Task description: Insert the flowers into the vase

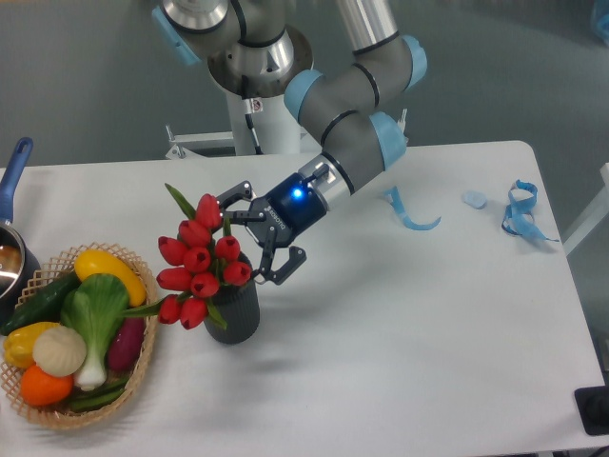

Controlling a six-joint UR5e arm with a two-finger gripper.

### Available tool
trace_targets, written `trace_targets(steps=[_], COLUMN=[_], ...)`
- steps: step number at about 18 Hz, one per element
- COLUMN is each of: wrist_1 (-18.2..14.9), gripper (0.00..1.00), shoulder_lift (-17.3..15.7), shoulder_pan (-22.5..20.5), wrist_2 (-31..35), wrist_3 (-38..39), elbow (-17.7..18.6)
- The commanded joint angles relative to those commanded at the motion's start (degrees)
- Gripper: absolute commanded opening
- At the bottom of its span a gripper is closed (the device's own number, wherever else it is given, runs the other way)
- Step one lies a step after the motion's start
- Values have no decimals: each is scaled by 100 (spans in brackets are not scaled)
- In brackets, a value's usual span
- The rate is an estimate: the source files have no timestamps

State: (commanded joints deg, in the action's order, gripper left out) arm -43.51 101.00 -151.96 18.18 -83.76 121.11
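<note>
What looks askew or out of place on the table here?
The flowers sit in the vase but lean hard left, heads hanging over its rim toward the basket. Loose blue tape lies at the far right. Nothing looks spilled.

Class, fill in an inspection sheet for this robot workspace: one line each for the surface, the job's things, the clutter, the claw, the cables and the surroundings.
Surface: white table, bare on its right half.
Job's things: the flowers, red tulips, stand in the dark ribbed vase, heads leaning left over its rim.
Clutter: wicker basket of vegetables at the left edge; a pot with a blue handle behind it; blue strips and a small pale blue piece at the far right.
Claw: the claw is open beside the tulip heads, just above the vase; touching or not cannot be told.
Cables: one dark cable down the robot's base column.
Surroundings: grey floor behind; a dark object at the lower right edge.
</note>
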Motion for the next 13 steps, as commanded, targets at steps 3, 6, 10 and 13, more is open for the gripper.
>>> trace_targets(steps=[3, 6, 10, 13], wrist_1=[0, 0, -26, -70], gripper=[100, 100, 100, 100], shoulder_lift=[-457, -774, -1257, -1547], shoulder_pan=[-192, -623, -1361, -1704], wrist_2=[447, 1028, 2345, 2479], wrist_3=[-9, 35, 26, 114], elbow=[-17, -140, -412, -693])
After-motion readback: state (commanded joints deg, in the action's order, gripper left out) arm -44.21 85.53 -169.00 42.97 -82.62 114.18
